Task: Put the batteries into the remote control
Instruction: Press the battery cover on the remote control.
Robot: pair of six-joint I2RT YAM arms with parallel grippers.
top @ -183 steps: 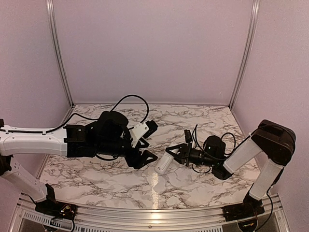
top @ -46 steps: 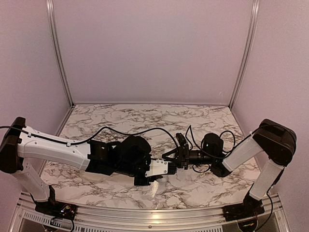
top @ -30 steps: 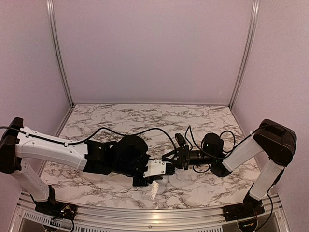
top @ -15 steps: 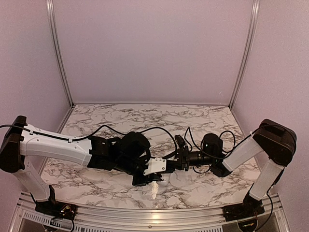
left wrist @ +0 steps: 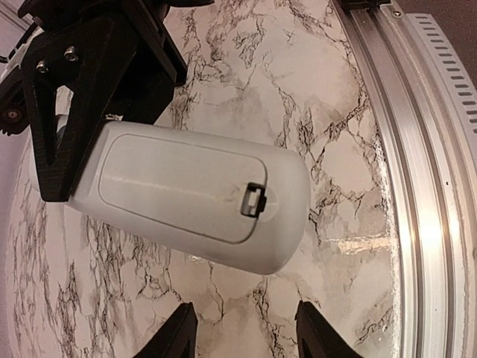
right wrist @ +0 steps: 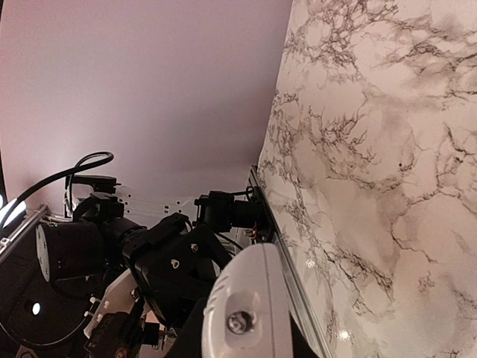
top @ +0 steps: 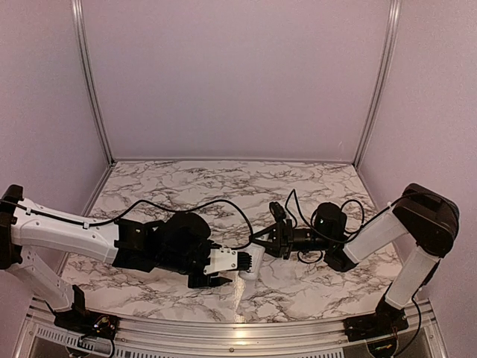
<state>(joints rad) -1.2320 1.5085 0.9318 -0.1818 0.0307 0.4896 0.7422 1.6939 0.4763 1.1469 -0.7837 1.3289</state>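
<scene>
White remote control [left wrist: 194, 194] held over the marble surface [left wrist: 298, 97], closed back cover shown, one end clenched in the right tool [left wrist: 93, 130], left tool [left wrist: 246, 337] released, fingers spread just beside it

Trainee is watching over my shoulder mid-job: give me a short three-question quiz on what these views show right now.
1. True or false: the left hand is clamped on the remote control.
2. Which holds the remote control? A) left hand B) right hand C) neither.
3. Fill in: the battery cover on the remote's back is ____ (shut/off).
Key: 1 false, its fingers stand apart, clear of it. 2 B. 3 shut.
</scene>
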